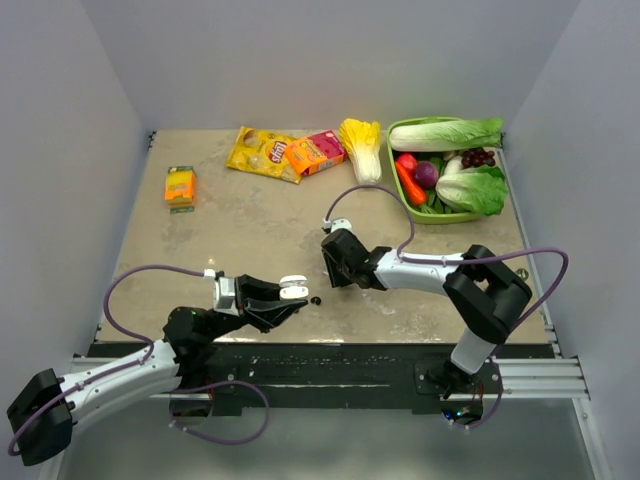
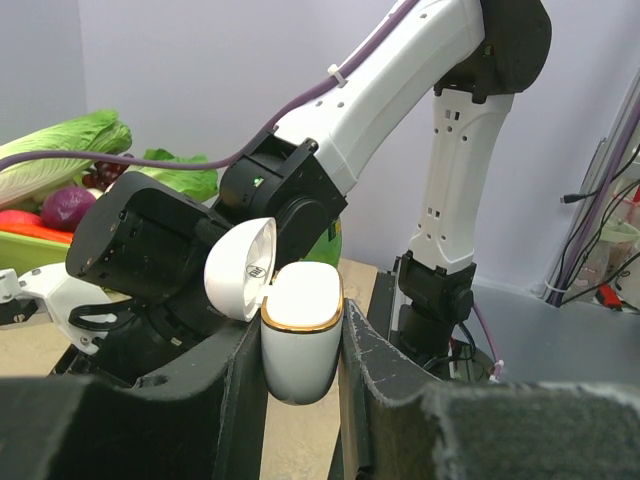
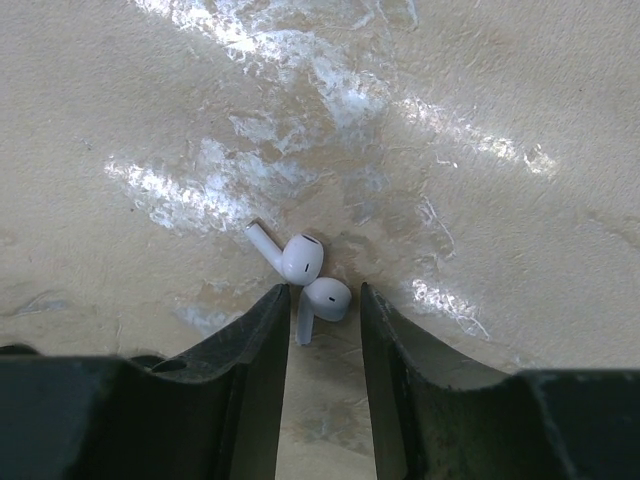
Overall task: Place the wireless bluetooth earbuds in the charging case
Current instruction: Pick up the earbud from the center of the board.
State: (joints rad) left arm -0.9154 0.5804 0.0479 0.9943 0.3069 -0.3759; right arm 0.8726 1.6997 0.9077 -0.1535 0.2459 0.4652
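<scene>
Two white wireless bluetooth earbuds lie touching on the table in the right wrist view, one farther off (image 3: 301, 258) and one nearer (image 3: 327, 297). My right gripper (image 3: 322, 296) points down, open, and its fingertips straddle the nearer bud with small gaps on both sides. From above, the right gripper (image 1: 336, 266) hides both buds. The white charging case (image 2: 300, 335) has a gold rim and its lid (image 2: 240, 268) is flipped open. My left gripper (image 2: 300, 352) is shut on the case's body and holds it upright above the table (image 1: 292, 290). A tiny black thing (image 1: 316, 299) lies just right of the case.
A green basket (image 1: 437, 216) of vegetables stands at the back right. A yellow cabbage (image 1: 362, 146), an orange snack box (image 1: 315, 152) and a yellow snack bag (image 1: 262, 152) lie along the back. An orange packet (image 1: 180, 186) lies at the back left. The right arm's cable (image 1: 360, 192) loops over the middle.
</scene>
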